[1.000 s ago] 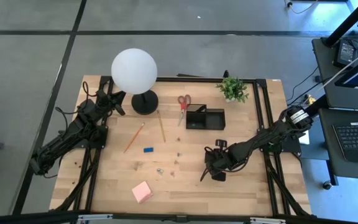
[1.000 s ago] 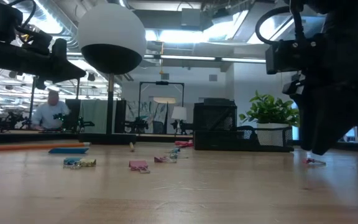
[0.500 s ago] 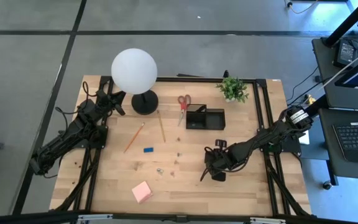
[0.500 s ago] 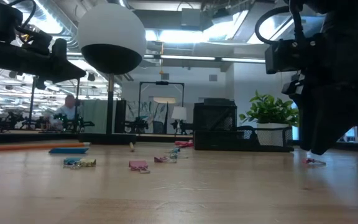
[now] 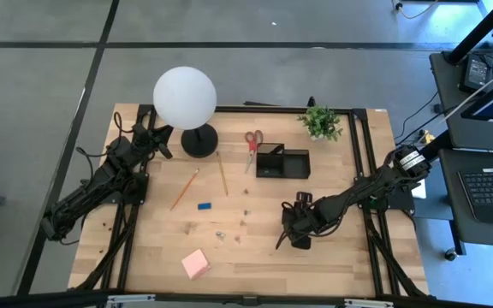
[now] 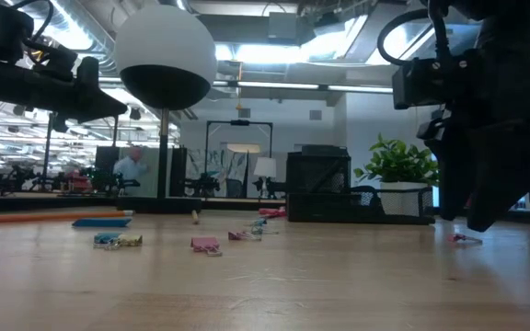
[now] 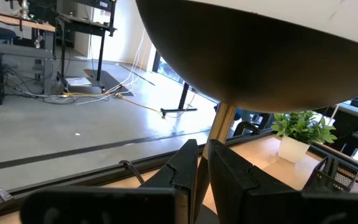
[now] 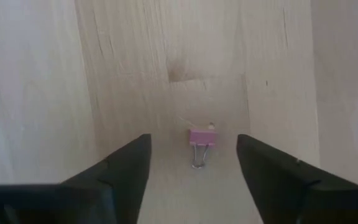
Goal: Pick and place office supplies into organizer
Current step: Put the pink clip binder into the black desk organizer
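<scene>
Pink binder clip (image 8: 202, 138) lies on the table's right side between the spread fingers of right gripper (image 8: 192, 163); lower straight, centre it, then pinch; left gripper (image 7: 202, 163) clenched empty by lamp.

I see a white globe lamp (image 5: 184, 97) on its round black base (image 5: 199, 141), a green potted plant (image 5: 320, 122) at the tabletop's (image 5: 246, 257) far edge.

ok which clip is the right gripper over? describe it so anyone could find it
Start at the organizer at the table's back. Come toward the front edge to the right gripper, which hangs open over bare wood. The pink clip lies between its fingers, alone, apart from the clips scattered mid-table.
</scene>
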